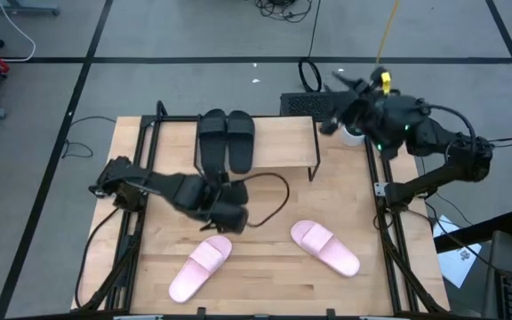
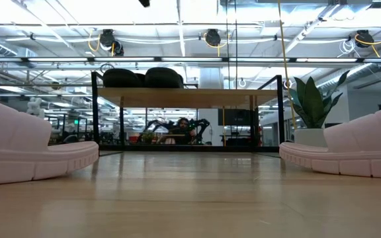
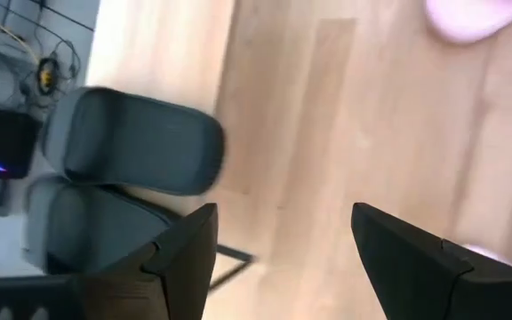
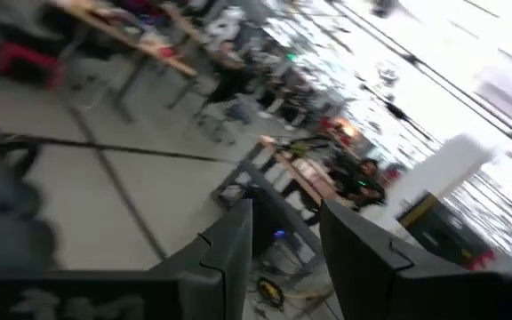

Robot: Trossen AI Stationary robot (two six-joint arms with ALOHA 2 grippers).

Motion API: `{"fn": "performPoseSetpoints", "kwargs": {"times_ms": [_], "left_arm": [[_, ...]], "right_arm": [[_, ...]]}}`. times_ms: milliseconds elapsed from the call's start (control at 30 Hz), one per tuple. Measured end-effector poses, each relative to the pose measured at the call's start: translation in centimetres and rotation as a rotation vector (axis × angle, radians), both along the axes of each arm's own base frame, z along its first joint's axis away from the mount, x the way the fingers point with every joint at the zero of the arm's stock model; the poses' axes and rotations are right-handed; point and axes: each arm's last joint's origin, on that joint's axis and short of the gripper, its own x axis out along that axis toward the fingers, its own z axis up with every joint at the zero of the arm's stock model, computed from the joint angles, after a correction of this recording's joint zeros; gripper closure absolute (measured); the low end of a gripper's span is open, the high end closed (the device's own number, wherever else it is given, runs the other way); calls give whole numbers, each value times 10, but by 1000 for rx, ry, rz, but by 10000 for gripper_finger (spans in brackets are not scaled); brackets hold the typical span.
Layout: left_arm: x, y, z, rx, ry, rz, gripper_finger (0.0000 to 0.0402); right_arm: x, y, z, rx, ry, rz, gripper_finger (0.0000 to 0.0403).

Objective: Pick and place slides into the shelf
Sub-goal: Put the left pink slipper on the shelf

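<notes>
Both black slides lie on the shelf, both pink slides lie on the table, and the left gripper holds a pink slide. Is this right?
Not quite. The left gripper holds nothing: the left wrist view shows its fingers open over bare wood. The rest is right in the high view: both black slides on the shelf, both pink slides on the table.

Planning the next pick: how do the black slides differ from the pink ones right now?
The black slides lie side by side, touching, on the shelf; the pink slides lie apart on the tabletop in front of it. The black pair lies parallel; the pink ones are angled differently. All four lie strap-up. The left claw is open, empty.
</notes>
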Motion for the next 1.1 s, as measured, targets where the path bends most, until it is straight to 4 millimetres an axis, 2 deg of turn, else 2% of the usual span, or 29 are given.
{"fn": "performPoseSetpoints", "kwargs": {"times_ms": [133, 300, 533, 767, 933, 1100], "left_arm": [[-10, -28, 0, -63, -69, 55, 144], [-27, -66, -1, -150, -122, 77, 144], [-42, -113, -18, -173, -107, 43, 145], [-42, -151, -55, -194, 84, -69, 145], [-44, -178, -86, -85, 233, -301, 145], [-50, -198, -111, 18, 328, -456, 145]], "right_arm": [[-3, 23, -7, 37, 41, 107, 277], [-16, 48, -6, 88, -3, 232, 277], [-27, 74, -11, 132, 15, 364, 277], [-33, 89, -14, 192, -10, 438, 277], [-35, 96, -14, 220, -29, 471, 277], [-33, 101, -16, 231, -31, 483, 277]]}}
